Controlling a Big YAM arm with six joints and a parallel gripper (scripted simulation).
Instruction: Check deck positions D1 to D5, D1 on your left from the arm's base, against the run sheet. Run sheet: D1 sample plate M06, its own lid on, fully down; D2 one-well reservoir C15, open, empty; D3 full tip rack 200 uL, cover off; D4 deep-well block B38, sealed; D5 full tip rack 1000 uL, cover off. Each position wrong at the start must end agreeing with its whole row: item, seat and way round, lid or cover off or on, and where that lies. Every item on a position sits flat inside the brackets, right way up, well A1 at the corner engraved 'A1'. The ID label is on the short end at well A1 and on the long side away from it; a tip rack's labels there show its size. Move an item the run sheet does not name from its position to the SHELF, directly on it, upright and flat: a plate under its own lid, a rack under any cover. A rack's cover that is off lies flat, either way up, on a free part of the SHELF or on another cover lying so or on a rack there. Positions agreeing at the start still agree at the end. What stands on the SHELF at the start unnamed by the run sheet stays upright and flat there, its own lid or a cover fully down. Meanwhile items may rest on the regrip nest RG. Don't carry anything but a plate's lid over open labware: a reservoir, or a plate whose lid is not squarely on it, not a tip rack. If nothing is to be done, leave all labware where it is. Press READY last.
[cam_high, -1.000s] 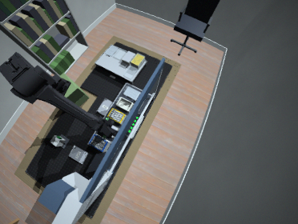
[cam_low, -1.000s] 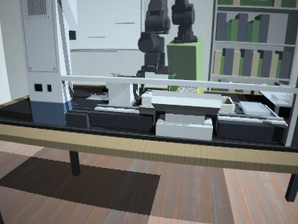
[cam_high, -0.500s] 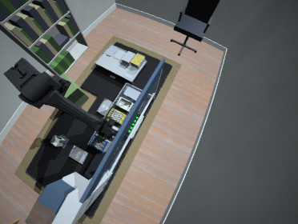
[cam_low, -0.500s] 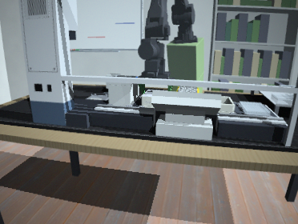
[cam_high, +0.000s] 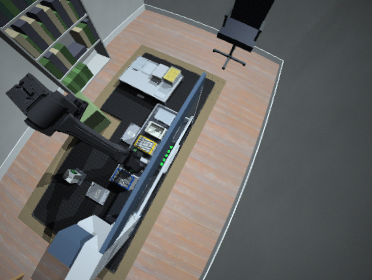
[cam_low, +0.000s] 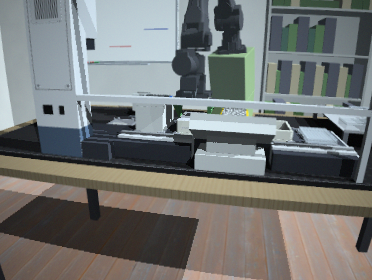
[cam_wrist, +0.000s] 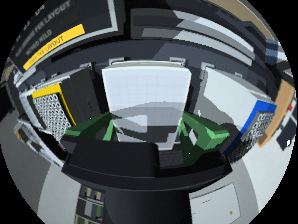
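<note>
My gripper (cam_wrist: 146, 112) is low over the fourth deck position, between the yellow tip rack (cam_wrist: 49, 106) and the blue tip rack (cam_wrist: 256, 119). Its green fingers stand on the two sides of a white, flat-topped sealed block (cam_wrist: 147, 96) and touch its edges. In the overhead view the arm's wrist (cam_high: 132, 160) covers this block, with the yellow rack (cam_high: 145, 145) on one side and the blue rack (cam_high: 125, 177) on the other. Further along the row are an open reservoir (cam_high: 155, 130) and a lidded white plate (cam_high: 165, 117).
The blue rail (cam_high: 165, 155) with green lights runs close behind the deck row. The shelf (cam_high: 150, 77) at the far end holds several items, among them a yellow rack (cam_high: 171, 75). Two small fixtures (cam_high: 75, 175) (cam_high: 97, 192) sit on the mat near the arm.
</note>
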